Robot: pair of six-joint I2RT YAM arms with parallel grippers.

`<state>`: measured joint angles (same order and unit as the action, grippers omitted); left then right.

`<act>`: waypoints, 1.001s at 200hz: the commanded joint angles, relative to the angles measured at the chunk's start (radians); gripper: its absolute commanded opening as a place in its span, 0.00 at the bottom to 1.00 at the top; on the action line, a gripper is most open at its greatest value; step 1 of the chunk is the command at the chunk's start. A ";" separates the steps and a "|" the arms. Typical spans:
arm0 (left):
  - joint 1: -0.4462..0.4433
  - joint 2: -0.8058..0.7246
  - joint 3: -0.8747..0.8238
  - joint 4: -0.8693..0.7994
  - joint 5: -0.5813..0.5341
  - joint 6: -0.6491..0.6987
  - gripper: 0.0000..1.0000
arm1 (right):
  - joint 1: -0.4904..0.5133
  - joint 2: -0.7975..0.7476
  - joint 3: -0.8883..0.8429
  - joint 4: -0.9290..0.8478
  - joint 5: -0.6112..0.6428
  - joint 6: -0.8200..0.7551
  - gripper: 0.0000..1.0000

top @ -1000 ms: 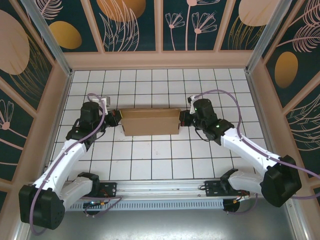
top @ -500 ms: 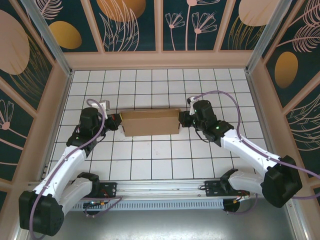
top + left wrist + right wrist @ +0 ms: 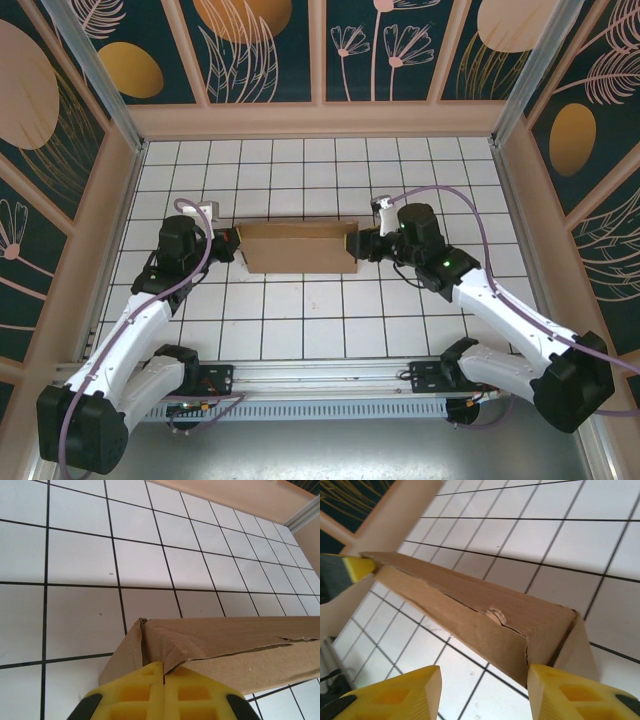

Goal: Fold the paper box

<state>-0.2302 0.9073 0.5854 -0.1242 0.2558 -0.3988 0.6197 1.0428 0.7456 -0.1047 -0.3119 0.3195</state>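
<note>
top external: showed the paper box [image 3: 298,247] whole, lying lengthwise across the tiled table [image 3: 320,320], in its middle.
left wrist: brought the box's left end up close, with a ragged seam running along the top face.
right wrist: gave the right end, with a torn edge and a small dent near the corner.
left gripper [image 3: 164,669]: yellow fingers [image 3: 135,690] clenched together on the cardboard edge at the left end.
right gripper [image 3: 484,677]: released, fingers [image 3: 400,695] spread apart with the box's corner by the right-hand one.
surface: white tiles with black grid lines.
room: beige-framed walls [image 3: 260,50] with dark panels, leaf and flower drawings.
box contents: could not tell; faces folded over, inside hidden.
</note>
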 commanded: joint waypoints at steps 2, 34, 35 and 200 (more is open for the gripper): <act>-0.008 0.004 -0.019 -0.110 -0.008 0.031 0.00 | -0.003 -0.009 0.052 -0.008 -0.061 -0.025 0.49; -0.012 0.004 -0.016 -0.096 -0.009 0.029 0.00 | -0.007 -0.014 0.128 -0.152 0.166 -0.063 0.48; -0.012 0.003 -0.016 -0.096 -0.008 0.029 0.00 | -0.007 -0.015 0.127 -0.151 0.168 -0.063 0.48; -0.036 -0.051 -0.082 -0.025 0.005 -0.005 0.00 | 0.075 0.072 -0.012 -0.018 0.322 0.109 0.32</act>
<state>-0.2611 0.8585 0.5480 -0.1104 0.2512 -0.3744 0.6502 1.1172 0.7906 -0.1417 -0.0578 0.4259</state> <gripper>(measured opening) 0.059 0.324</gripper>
